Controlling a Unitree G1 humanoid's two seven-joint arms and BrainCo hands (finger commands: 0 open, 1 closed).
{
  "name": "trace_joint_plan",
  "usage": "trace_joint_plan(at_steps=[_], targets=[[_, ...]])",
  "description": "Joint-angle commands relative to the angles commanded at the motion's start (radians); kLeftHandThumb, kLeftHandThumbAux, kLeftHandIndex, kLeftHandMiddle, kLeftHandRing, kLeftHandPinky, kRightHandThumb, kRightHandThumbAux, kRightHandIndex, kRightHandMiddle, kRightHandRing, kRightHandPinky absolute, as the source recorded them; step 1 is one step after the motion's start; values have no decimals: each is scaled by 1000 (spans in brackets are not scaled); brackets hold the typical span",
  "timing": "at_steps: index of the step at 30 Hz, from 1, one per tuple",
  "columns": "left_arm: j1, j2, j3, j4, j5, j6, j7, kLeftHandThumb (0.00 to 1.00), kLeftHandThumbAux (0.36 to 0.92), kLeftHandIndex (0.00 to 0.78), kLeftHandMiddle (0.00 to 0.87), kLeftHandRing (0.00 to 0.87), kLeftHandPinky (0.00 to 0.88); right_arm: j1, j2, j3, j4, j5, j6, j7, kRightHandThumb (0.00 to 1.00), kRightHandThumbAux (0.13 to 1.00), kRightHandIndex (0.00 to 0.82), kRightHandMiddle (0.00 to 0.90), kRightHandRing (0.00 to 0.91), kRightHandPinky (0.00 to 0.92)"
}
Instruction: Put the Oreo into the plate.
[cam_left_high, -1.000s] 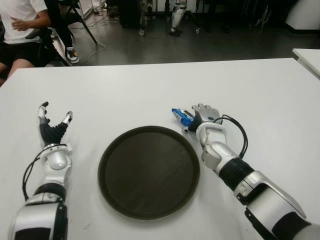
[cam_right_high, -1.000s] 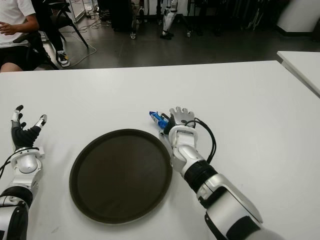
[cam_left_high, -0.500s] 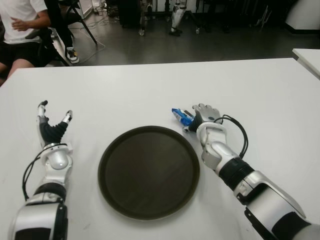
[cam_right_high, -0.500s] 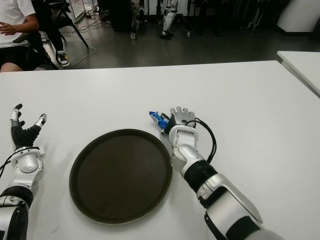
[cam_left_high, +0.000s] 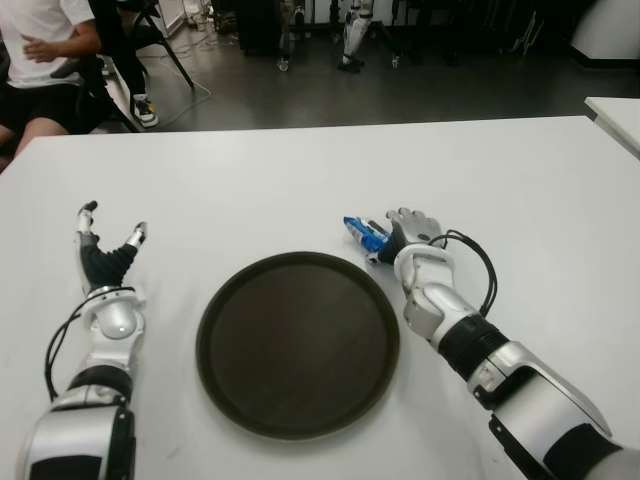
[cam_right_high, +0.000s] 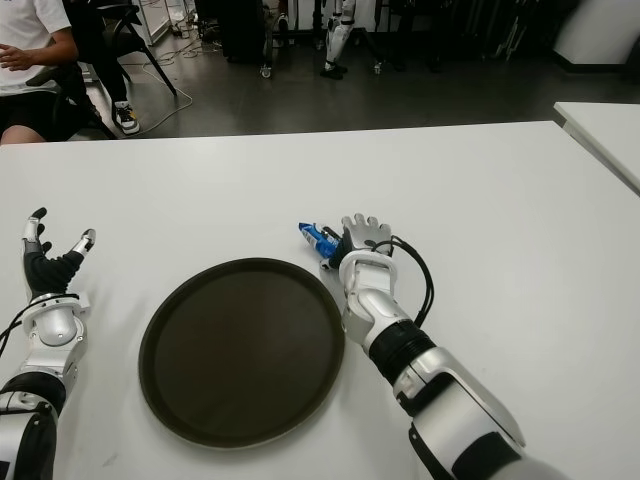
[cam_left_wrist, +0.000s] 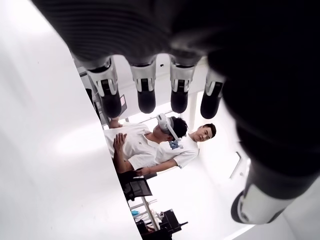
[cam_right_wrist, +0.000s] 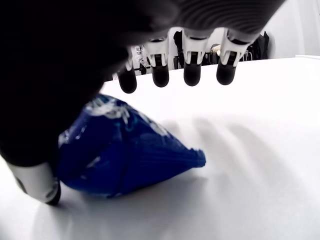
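Though a second has gone by, nothing has shifted: Oreo (cam_left_high: 365, 236) packet lies on the table (cam_left_high: 300, 180) just beyond the plate (cam_left_high: 298, 344) rim. Right hand (cam_left_high: 412, 232) beside it, fingers extended, not closed. Left hand (cam_left_high: 105, 262) left of plate, spread. Grasp not yet made.

A white table (cam_left_high: 300, 180) carries a round dark plate (cam_left_high: 298, 343) and a blue Oreo packet (cam_left_high: 364, 236).
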Motion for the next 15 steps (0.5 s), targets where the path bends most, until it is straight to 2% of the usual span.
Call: trace_joint_plan(at_steps=[4, 7, 15], targets=[[0, 0, 2, -1, 0, -1, -6, 0, 729, 2, 1, 0, 0, -4, -1, 2, 6, -2, -8, -4, 152, 603, 0, 0, 0, 0], [0, -3, 1, -2, 3, -1, -3, 0, 709, 3, 1, 0, 0, -13, -7, 4, 16, -4, -27, -13, 163, 604, 20, 0, 0, 0], [-1, -3, 0, -2, 8, -1, 8, 0, 714, 5, 6, 0, 0, -55, -22, -20, 56, 28, -118, 13, 173, 610, 48, 0, 0, 0]])
